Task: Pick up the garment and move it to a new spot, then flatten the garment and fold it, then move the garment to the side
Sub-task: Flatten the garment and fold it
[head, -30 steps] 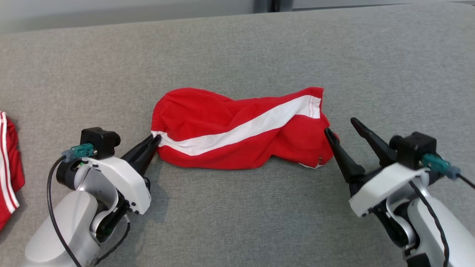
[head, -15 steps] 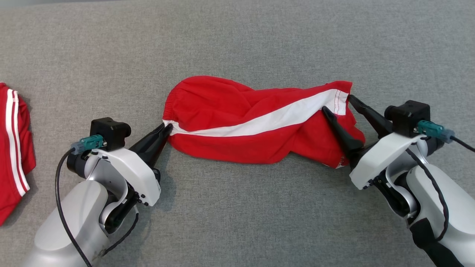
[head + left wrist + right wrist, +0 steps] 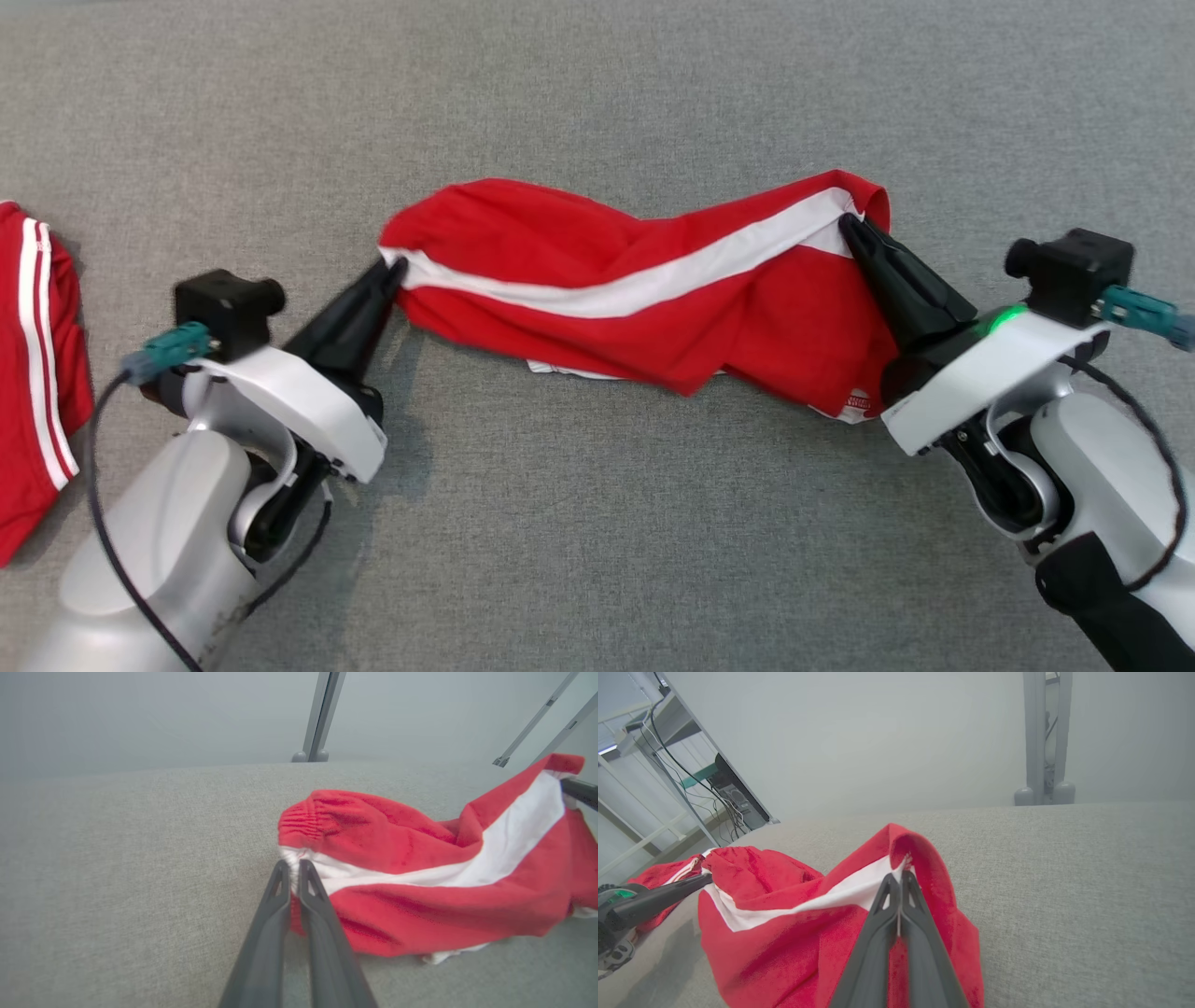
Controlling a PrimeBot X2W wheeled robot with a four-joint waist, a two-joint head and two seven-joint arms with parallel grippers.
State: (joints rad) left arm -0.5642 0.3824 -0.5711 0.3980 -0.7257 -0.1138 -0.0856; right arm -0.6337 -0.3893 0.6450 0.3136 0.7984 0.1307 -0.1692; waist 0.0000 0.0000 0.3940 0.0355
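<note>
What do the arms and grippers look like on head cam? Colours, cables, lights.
Both arms match. The left gripper and right gripper each have two long, tapered dark fingers on a white wrist shell, over a pale grey forearm. Each wrist carries a black camera block with a teal connector and a black cable. A green light glows on the right shell, and a black sleeve wraps the right forearm.
</note>
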